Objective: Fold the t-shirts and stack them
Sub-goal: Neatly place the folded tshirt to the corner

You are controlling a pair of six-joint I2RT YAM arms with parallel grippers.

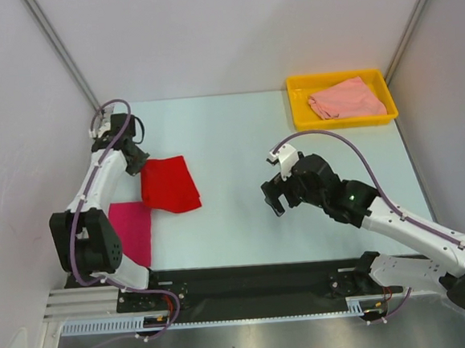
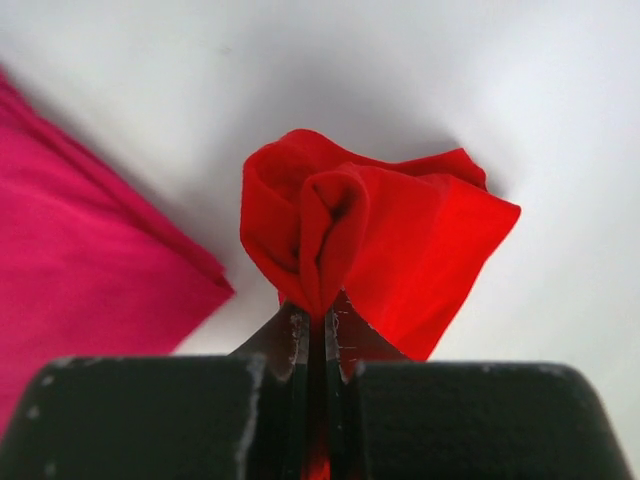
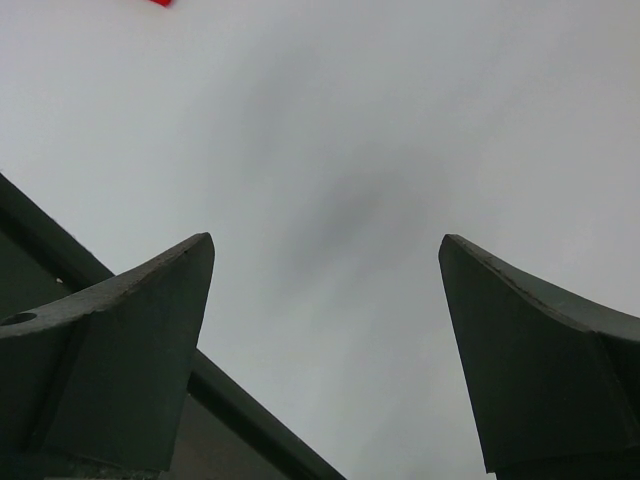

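Left hand (image 2: 322, 318) clamps the red t-shirt (image 2: 410, 240) by a bunched edge, magenta t-shirt (image 2: 80, 270) just beside; right hand (image 3: 325, 245) hangs wide open over the counter (image 3: 350, 120).

Overhead view far; wrist views close; top, left-wrist share red t-shirt (image 1: 169, 185).

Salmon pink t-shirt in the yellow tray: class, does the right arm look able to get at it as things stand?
Probably yes. The salmon pink t-shirt lies uncovered in the yellow tray on the side of the right arm, nothing between; its jaws stand open and empty.
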